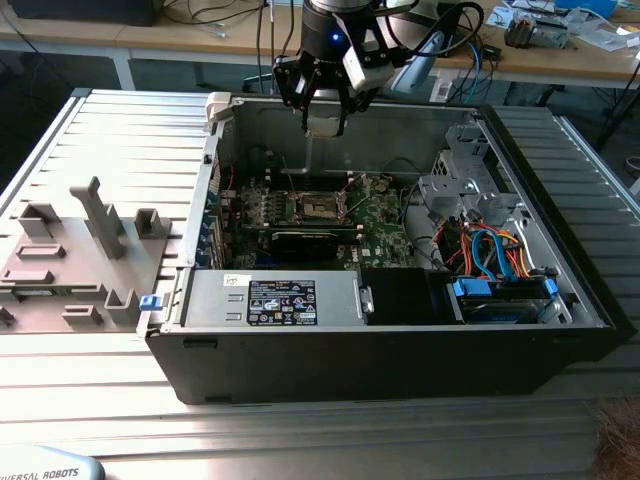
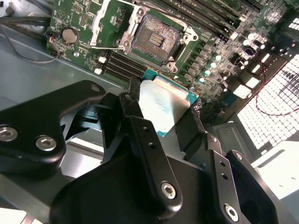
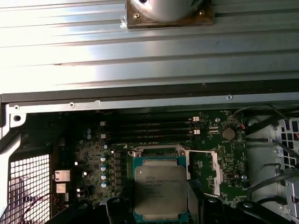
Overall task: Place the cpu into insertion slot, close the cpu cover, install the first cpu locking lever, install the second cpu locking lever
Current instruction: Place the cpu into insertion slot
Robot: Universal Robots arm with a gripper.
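Observation:
My gripper (image 1: 325, 118) hangs above the open computer case, over its far wall, shut on the cpu (image 2: 163, 105). The cpu is a flat square chip with a silver-grey top (image 3: 160, 189) and a teal edge, pinched by two black fingers (image 2: 133, 105). On the green board below lies the insertion slot (image 2: 156, 39), a dark square socket with its contacts bare. The chip is well above the insertion slot (image 1: 322, 208) and apart from it. The cpu cover (image 2: 110, 23) stands swung open beside the socket, and in the first wrist view this silvery cpu cover (image 3: 205, 168) shows next to the chip.
Long memory slots (image 2: 126, 65) run beside the socket. A black card (image 1: 305, 240) lies in front of it. A power supply (image 1: 290, 298) and a drive bay with blue and orange cables (image 1: 490, 255) fill the case front. A grey fixture (image 1: 80, 250) sits on the exterior view's left.

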